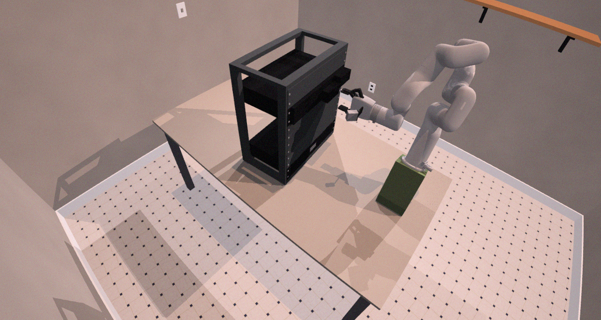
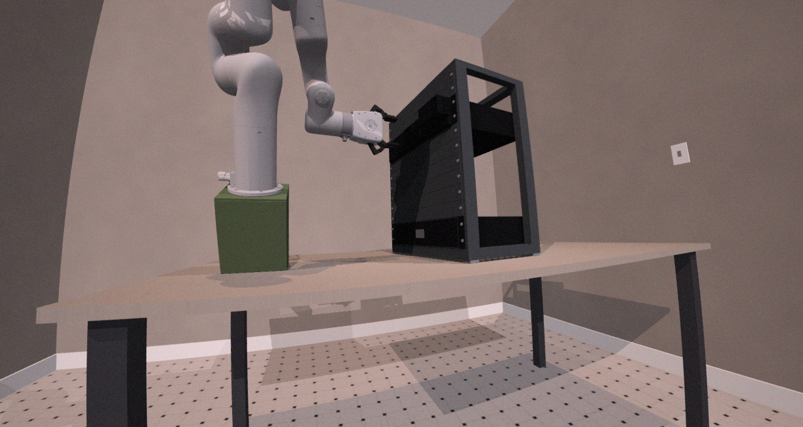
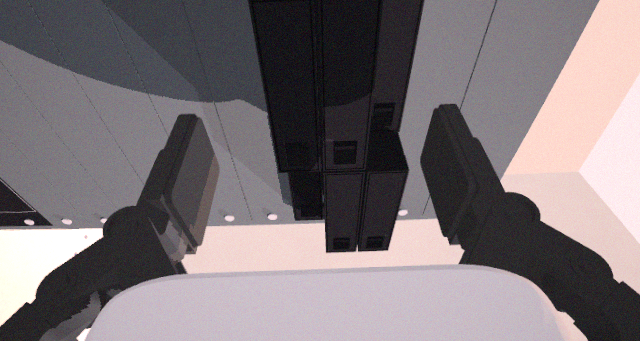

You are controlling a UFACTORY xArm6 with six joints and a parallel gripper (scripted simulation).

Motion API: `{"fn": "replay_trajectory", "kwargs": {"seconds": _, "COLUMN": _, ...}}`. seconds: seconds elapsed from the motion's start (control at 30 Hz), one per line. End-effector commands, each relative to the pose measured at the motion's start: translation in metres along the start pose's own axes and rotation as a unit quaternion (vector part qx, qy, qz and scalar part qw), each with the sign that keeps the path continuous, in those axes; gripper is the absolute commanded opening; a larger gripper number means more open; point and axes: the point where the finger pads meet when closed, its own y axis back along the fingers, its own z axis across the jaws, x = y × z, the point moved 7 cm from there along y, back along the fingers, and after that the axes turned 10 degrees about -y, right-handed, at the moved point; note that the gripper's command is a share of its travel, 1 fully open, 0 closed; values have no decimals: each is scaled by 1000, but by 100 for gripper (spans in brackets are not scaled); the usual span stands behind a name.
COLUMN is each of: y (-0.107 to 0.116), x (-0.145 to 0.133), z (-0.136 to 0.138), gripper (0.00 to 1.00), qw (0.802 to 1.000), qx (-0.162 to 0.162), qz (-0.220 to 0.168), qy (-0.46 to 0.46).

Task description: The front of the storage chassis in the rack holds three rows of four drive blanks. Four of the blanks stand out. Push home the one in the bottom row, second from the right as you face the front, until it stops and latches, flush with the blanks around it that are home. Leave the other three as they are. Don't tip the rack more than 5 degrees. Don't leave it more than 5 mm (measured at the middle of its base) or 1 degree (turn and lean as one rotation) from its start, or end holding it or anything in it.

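While the gripper [image 3: 320,181] is held wide and empty before the rack [image 1: 289,107] — drive blanks [image 3: 345,131] are seen upper front, long axes running into the chassis | target blank cannot be singled out | rack stands on table [image 1: 294,217].

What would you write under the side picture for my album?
Pale grey arm's open end effector faces the tall black rack.
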Motion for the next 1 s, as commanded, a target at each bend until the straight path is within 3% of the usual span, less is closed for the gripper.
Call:
{"fn": "replay_trajectory", "kwargs": {"seconds": 0.0, "y": -1, "x": 0, "z": 1, "gripper": 100, "qw": 1000, "qx": -1, "qz": 0, "qy": -1}}
{"fn": "replay_trajectory", "kwargs": {"seconds": 0.43, "y": -1, "x": -6, "z": 4, "gripper": 100, "qw": 1000, "qx": -1, "qz": 0, "qy": -1}}
{"fn": "replay_trajectory", "kwargs": {"seconds": 0.67, "y": -1, "x": -23, "z": 12, "gripper": 100, "qw": 1000, "qx": -1, "qz": 0, "qy": -1}}
{"fn": "replay_trajectory", "kwargs": {"seconds": 0.97, "y": -1, "x": -72, "z": 34, "gripper": 100, "qw": 1000, "qx": -1, "qz": 0, "qy": -1}}
